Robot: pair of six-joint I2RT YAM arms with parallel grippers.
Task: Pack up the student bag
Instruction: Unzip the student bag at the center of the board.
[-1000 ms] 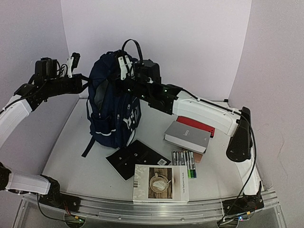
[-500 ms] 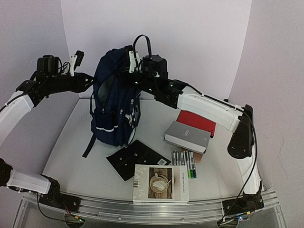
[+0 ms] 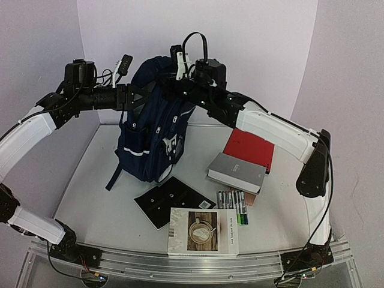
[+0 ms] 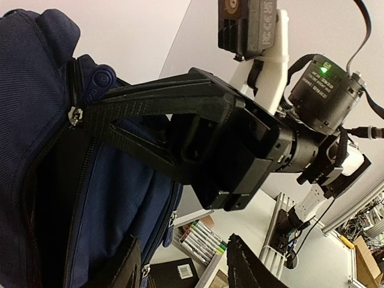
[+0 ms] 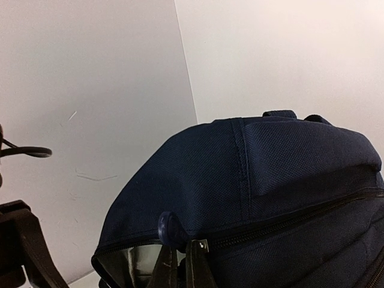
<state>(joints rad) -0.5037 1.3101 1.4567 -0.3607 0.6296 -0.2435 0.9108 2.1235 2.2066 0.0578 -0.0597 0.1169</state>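
Moved: the large navy-blue fabric student bag (image 3: 150, 132) now sits higher and further right. Both arms have risen with it, and the left gripper (image 4: 186, 268) has come in to the bag's top with its jaws parted from shut.
Right arm: the right gripper (image 5: 179, 259) is clenched on the bag's top rim, pinching the zip's pull tab.
Left arm: the left gripper is released. Its fingertips stand apart with nothing gripped between them. It sits just left of the right gripper at the same rim, one fingertip against the bag's side.
Bag: it hangs directly beneath the right gripper, its body sloping down and to the left. Whether its base touches the white table (image 3: 90, 198) cannot be told.
Zip mouth: partly undone, with grey lining (image 5: 123, 261) showing just below and left of the right gripper.
Step (judged): spreading the main compartment's mouth for loading.
Method: keep the right pinch firm and steady. Bring the left jaws over the lip opposite the right gripper. Take fabric only, not a strap or the zip pull. Draw away from the right gripper slowly so the mouth opens without the bag tipping.
Waiting items: the grey hardcover book (image 3: 237, 171) and the set of markers (image 3: 233, 207) lie well below the right gripper, on its near side.
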